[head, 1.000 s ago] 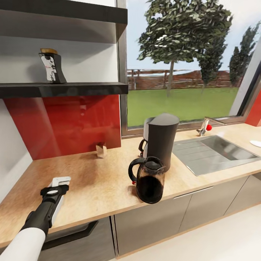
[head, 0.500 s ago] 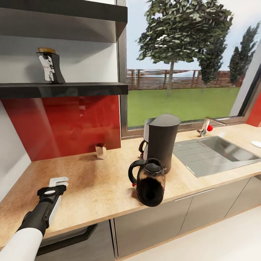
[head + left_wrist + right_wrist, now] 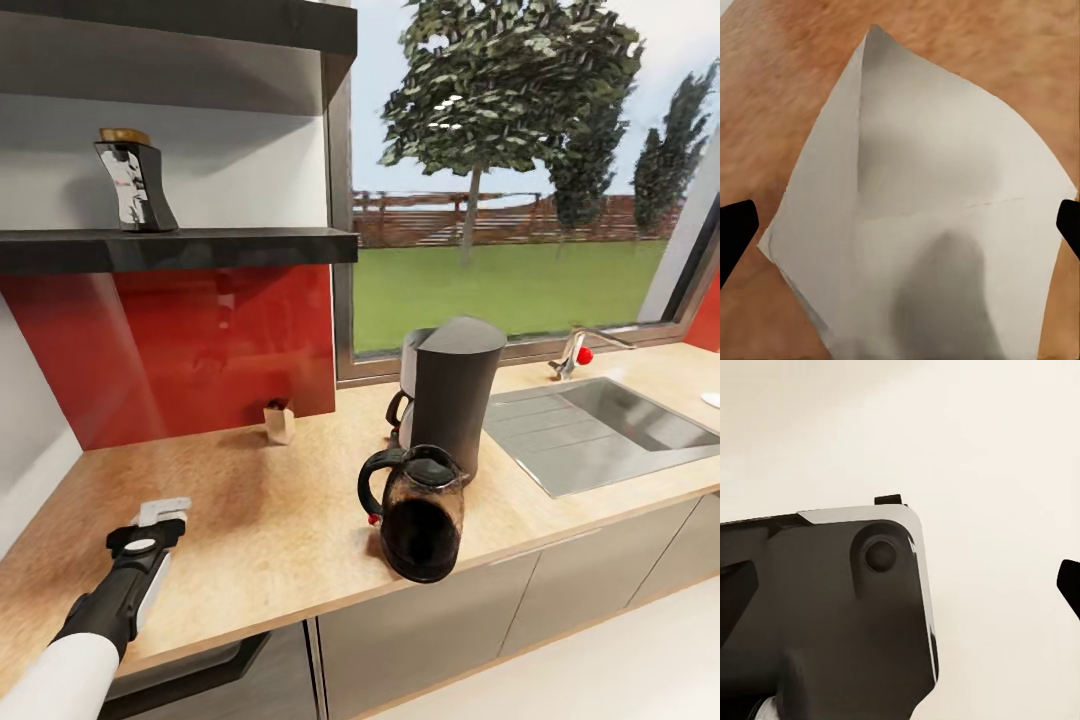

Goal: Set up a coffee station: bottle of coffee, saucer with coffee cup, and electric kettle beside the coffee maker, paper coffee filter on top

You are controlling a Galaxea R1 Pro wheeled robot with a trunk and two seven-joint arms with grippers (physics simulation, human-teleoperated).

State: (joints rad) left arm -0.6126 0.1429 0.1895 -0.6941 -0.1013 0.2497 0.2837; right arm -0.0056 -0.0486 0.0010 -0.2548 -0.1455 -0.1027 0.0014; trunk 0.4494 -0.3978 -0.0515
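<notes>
The white paper coffee filter (image 3: 930,225) lies flat on the wooden countertop (image 3: 270,520), and shows as a white patch (image 3: 170,506) past my left gripper (image 3: 150,530). The left gripper (image 3: 900,232) hangs right over the filter, open, with a black fingertip (image 3: 735,232) at each side of it. The black coffee maker (image 3: 450,390) stands mid-counter with the dark electric kettle (image 3: 418,512) just in front. The bottle of coffee (image 3: 135,180) is on the black shelf (image 3: 200,245). My right gripper (image 3: 900,585) is open over the pale floor, beside a dark part of the robot.
A small brown object (image 3: 279,422) stands by the red backsplash. The steel sink (image 3: 600,425) with its tap (image 3: 575,350) lies right of the coffee maker. A white dish edge (image 3: 712,399) shows at the far right of the counter. Bare countertop lies between my left arm and the kettle.
The whole head view has shifted a little, so the camera moved. My left gripper shows slightly lower only because of that shift, still over the filter.
</notes>
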